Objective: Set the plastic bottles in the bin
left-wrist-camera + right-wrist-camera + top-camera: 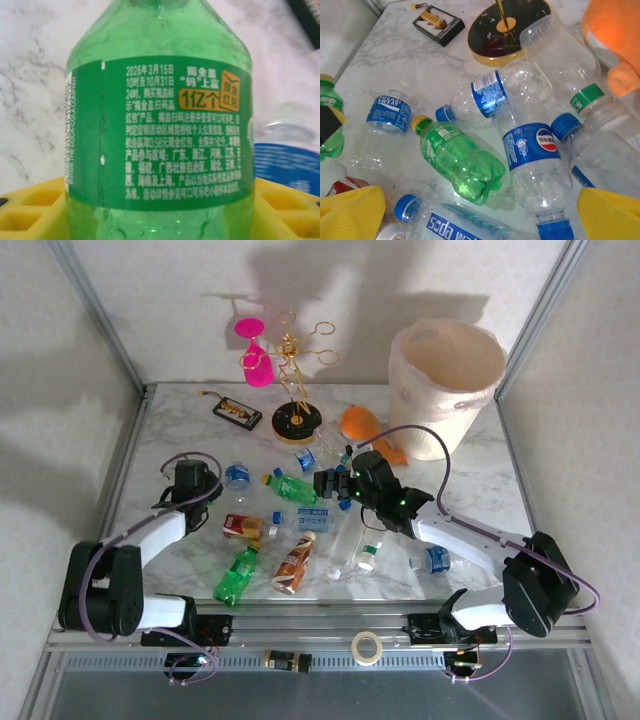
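Plastic bottles [236, 577] lay scattered over the marble table [180, 425], most of them between the two grippers. Furthest left, the left gripper [198, 480] was clamped on a green bottle [160, 125], its yellow fingers [30, 210] set against either side of the labelled body. Just right of that gripper lay a blue-labelled bottle [292, 165], close beside the held one. Further right of it, and nearer the arm bases, lay a red-labelled bottle [242, 527] and a brown bottle [296, 562]. The right gripper [326, 483] hung over the thickest part of the cluster with its jaws wide apart and nothing between them. Under its left finger lay a soda-water bottle [455, 225]; just ahead of that, a second green bottle [460, 165]; under the middle of the gap, a clear Pepsi bottle [532, 155]. Ahead of the fingertips stood the black foot of a gold rack [490, 37], with a black device [438, 22] ahead to the left and an orange toy [615, 30] ahead to the right. Well beyond the right gripper, further right, stood the bin [445, 380], upright, near the toy
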You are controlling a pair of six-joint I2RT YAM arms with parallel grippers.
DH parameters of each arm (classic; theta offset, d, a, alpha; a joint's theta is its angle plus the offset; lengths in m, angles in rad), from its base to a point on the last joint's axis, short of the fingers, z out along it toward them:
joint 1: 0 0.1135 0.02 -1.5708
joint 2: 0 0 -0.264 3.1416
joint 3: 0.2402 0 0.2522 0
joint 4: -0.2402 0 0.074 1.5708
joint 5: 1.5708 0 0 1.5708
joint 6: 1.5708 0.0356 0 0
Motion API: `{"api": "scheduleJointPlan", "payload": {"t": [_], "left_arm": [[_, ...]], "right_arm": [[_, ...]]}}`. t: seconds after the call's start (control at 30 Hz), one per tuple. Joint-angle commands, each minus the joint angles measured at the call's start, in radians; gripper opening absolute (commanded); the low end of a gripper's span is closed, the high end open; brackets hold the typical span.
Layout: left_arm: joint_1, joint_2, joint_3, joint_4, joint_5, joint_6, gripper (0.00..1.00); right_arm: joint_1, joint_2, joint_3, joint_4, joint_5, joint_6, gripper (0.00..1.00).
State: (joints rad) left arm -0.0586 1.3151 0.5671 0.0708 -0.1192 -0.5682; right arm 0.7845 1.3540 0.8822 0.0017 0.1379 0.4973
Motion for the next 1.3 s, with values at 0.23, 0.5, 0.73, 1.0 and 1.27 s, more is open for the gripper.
{"api": "scheduleJointPlan", "payload": {"t": [0.23, 0.5, 0.73, 1.0, 1.27], "left_arm": [[-0.062, -0.238, 0.053, 0.017, 0.068, 0.031, 0.45], [-0.118, -0.360, 0.077, 0.060, 0.213, 0.046, 0.42], [-0.202, -0.355, 0.116, 0.158, 0.420, 0.074, 0.40], [-0.365, -0.303, 0.127, 0.283, 0.501, 0.186, 0.40], [-0.518, -0.205, 0.198, 0.280, 0.466, 0.277, 0.40]], "right_arm": [[0.010, 0.065, 0.162, -0.040, 0.025, -0.072, 0.99], [-0.007, 0.038, 0.229, -0.069, -0.037, -0.085, 0.99], [-0.077, -0.021, 0.279, -0.053, -0.240, -0.045, 0.99], [-0.122, -0.055, 0.311, 0.050, -0.440, -0.024, 0.98], [-0.122, 0.023, 0.331, 0.117, -0.541, 0.013, 0.93]]}}
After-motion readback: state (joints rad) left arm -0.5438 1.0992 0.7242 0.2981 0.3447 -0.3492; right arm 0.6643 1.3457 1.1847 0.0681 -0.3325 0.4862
